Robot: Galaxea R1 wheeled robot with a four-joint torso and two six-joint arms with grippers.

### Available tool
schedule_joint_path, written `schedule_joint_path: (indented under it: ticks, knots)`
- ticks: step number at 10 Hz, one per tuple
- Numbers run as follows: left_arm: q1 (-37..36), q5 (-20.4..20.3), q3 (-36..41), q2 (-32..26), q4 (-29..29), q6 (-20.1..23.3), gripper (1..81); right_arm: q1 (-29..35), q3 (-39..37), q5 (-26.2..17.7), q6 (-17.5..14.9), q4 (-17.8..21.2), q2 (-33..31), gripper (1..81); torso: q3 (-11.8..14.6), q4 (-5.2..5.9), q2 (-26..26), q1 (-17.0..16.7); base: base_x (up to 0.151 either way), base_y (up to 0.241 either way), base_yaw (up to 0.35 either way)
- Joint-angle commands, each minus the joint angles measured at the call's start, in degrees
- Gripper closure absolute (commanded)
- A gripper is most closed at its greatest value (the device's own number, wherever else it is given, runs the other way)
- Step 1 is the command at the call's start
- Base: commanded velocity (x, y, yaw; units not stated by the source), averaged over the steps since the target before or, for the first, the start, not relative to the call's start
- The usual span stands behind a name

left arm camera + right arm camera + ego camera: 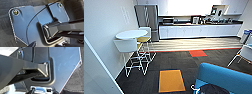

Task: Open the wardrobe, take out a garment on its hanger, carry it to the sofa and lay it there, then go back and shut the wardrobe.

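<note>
While on sofa [224, 77] (blue), garment [212, 89]

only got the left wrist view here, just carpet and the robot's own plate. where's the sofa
observer: The blue sofa is at the lower right of the head view, close to the robot.
operator: is the shirt on it
observer: A dark garment lies on its seat at the picture's bottom edge, with a white hanger hook showing beside it.
operator: whats ahead of us
observer: A round white table with white chairs stands at the left, and a kitchen counter runs along the far wall.
</note>
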Motion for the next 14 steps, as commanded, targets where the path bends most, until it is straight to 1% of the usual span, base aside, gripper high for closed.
schedule_joint_path:
  ticks: [1, 11, 14]
  knots:
    - [-1.78, 1.87, -0.06, -0.49, 0.65, 0.10, 1.0, 0.85, 0.44, -2.68, -0.12, -0.08, 0.48, 1.0, 0.00, 0.00, 0.00, 0.00, 0.000, 0.000, 0.281]
    - [-1.61, 1.87, -0.06, -0.58, 1.00, 0.10, 1.0, 0.85, 0.17, -2.77, -0.12, 0.00, 0.40, 1.0, 0.00, 0.00, 0.00, 0.00, 0.000, 0.000, 0.282]
    - [-1.43, 1.87, -0.06, -0.75, 1.00, 0.10, 1.0, 0.85, 0.00, -2.77, -0.04, 0.09, -1.09, 1.0, 0.00, 0.00, 0.00, 0.00, 0.000, 0.000, 0.282]
